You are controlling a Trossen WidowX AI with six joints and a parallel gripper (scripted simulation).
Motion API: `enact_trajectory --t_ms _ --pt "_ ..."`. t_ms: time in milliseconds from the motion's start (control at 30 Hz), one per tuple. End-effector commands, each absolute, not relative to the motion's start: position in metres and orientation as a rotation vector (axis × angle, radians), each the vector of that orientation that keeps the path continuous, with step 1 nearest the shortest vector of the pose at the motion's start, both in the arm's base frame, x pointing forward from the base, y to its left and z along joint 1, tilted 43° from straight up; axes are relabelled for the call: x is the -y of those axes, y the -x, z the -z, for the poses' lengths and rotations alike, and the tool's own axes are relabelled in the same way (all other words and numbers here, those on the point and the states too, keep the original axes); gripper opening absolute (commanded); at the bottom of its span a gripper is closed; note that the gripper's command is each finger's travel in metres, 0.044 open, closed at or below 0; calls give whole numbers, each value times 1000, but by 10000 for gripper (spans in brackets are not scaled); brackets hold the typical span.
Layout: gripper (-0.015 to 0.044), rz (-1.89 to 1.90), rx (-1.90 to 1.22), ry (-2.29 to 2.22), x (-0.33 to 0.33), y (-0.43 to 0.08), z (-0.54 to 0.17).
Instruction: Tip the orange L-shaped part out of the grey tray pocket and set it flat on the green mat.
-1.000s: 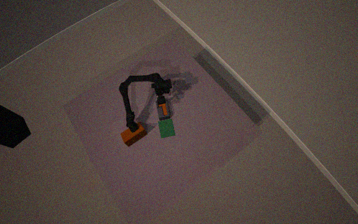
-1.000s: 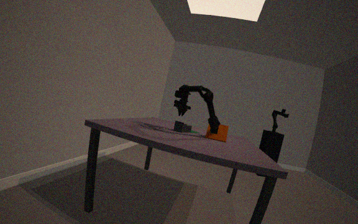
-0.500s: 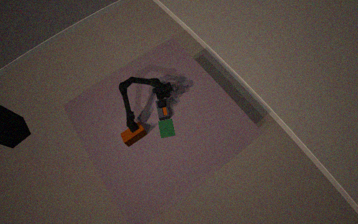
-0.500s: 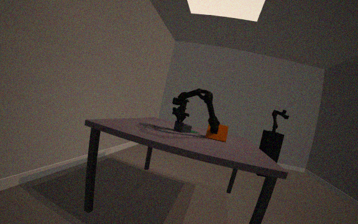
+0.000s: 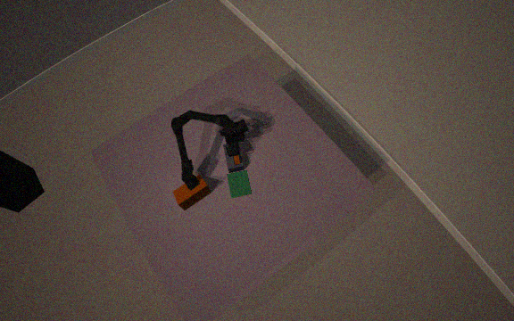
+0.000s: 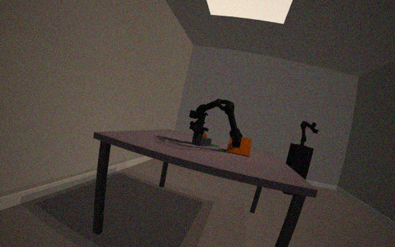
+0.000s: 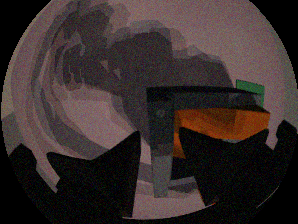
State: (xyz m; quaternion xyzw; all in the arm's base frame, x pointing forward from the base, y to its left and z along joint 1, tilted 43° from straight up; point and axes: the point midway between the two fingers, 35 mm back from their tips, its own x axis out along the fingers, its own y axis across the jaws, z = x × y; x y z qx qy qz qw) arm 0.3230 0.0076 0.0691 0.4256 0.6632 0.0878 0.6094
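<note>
The orange L-shaped part (image 5: pixel 237 160) (image 6: pixel 204 135) (image 7: pixel 225 122) is tipped in the grey tray (image 5: pixel 231 166) (image 6: pixel 207 140) (image 7: pixel 161 150). Its end towards the mat stands up above the tray's rim. Its other end is low at the gripper and largely hidden. My gripper (image 5: pixel 234 154) (image 6: pixel 196 143) (image 7: pixel 159 133) points down at the tray, partly open, with nothing pinched. In the wrist view the tray wall shows between the fingers and one finger overlaps the part; the exact contact is hidden. The green mat (image 5: pixel 239 184) (image 6: pixel 214 145) (image 7: pixel 250 86) lies beside the tray, bare.
The arm's base stands on a large orange block (image 5: pixel 185 199) (image 6: pixel 243 148) on the table (image 5: pixel 284 232) (image 6: pixel 184 156). A black pedestal (image 5: pixel 7 178) (image 6: pixel 300 158) stands off the table, with a small dark arm on it in the exterior view.
</note>
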Motion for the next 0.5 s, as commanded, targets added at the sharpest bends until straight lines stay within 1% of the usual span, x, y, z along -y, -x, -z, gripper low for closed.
enact_trajectory --t_ms 0,467 --pt "180 -202 -1537 -990 -13 -322 -64" --pt "180 -203 -1537 -990 -17 -323 -60"
